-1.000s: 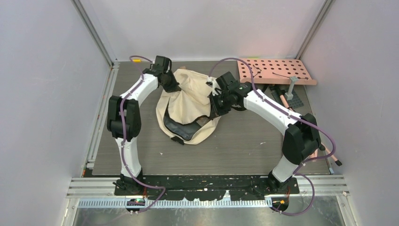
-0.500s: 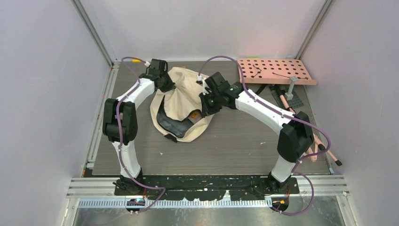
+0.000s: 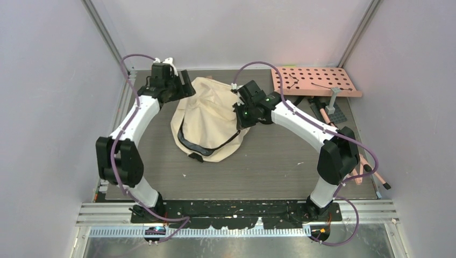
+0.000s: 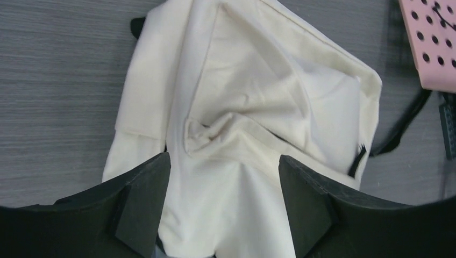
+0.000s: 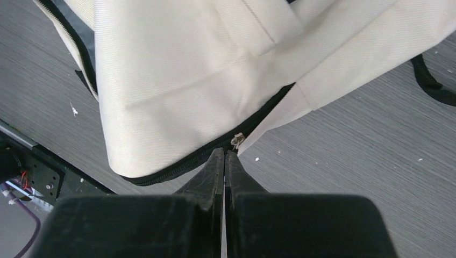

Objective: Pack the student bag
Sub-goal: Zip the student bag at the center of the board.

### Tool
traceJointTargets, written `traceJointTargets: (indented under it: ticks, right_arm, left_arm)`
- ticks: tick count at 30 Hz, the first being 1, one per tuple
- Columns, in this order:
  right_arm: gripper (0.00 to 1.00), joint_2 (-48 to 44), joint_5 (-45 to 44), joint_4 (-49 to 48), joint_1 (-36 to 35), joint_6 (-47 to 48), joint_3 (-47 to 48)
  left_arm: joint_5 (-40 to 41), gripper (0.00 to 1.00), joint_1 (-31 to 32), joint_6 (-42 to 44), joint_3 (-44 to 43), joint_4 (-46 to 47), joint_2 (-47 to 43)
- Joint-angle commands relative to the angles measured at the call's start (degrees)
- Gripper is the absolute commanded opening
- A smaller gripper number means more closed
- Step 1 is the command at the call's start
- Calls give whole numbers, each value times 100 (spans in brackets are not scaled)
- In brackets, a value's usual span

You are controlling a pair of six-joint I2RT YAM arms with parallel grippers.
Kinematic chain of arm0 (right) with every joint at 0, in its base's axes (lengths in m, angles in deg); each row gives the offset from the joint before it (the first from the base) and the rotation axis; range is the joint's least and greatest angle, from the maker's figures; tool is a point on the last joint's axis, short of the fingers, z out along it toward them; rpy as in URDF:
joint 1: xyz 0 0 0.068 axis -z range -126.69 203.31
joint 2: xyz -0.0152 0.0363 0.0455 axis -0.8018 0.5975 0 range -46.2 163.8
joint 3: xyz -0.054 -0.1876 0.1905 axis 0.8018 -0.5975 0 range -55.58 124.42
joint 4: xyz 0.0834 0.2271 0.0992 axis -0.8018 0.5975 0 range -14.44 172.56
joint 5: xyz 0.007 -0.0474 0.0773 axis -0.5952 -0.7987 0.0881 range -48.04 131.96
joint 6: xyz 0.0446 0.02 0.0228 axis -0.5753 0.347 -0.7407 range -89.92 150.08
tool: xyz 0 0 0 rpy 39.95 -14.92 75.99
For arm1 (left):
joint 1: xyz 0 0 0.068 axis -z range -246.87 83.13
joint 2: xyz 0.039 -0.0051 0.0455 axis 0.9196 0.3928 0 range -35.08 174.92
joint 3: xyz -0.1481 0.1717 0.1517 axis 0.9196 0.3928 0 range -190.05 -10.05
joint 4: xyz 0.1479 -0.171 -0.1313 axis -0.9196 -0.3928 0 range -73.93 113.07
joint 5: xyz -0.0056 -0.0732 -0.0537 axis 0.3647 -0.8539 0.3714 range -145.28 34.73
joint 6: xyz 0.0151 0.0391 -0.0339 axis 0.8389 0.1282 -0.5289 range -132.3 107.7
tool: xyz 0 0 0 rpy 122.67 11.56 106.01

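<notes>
The left gripper point(image 4: 222, 174) is held spread wide over the one student bag point(image 4: 269, 91). The right gripper point(image 5: 224, 153) is pressed shut at its zipper pull point(image 5: 236, 141). The bag is laid mid-table point(image 3: 279, 166), with one pink board point(image 3: 314, 80) far right.

A: From where does the top view look?

B: From above and behind, down on the whole table point(image 3: 269, 172). The arm bases point(image 3: 145, 207) are at its bottom edge. It stands far off, so the student bag point(image 3: 207, 115) appears small in the middle.

A: And the wrist views?

B: Each looks along its own fingers. The left one looks down past the left gripper point(image 4: 223, 164) on the bag's cloth, from close. The right one, past the right gripper point(image 5: 224, 156), is nearer still, at the zipper point(image 5: 177, 164).

A: What do they share?

B: All three show the bag and the grey table. The pink board point(image 3: 314, 80) appears in the top view and in a corner of the left wrist view.
</notes>
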Motion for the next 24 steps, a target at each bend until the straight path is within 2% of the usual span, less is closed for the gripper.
traceJointTargets:
  ticks: [1,6,13,18,24]
  right_arm:
    - [1,-58,-110,15,157,-51,198]
    - [1,-50,-50,48,350,-101,99]
    - [1,-176,604,-34,796,-305,-93]
    - [1,-101,1107,-9,1090,-547,38]
    - [1,58,1393,214,1205,-675,362]
  left_arm:
    - [-607,76,159,390,591,-287,-735]
    - [-1759,75,862,354,1194,384,-1018]
    - [-1941,73,2226,422,1345,1242,-713]
    - [-1908,71,2557,165,1546,1863,-513]
    - [-1662,60,2639,132,1574,1998,-247]
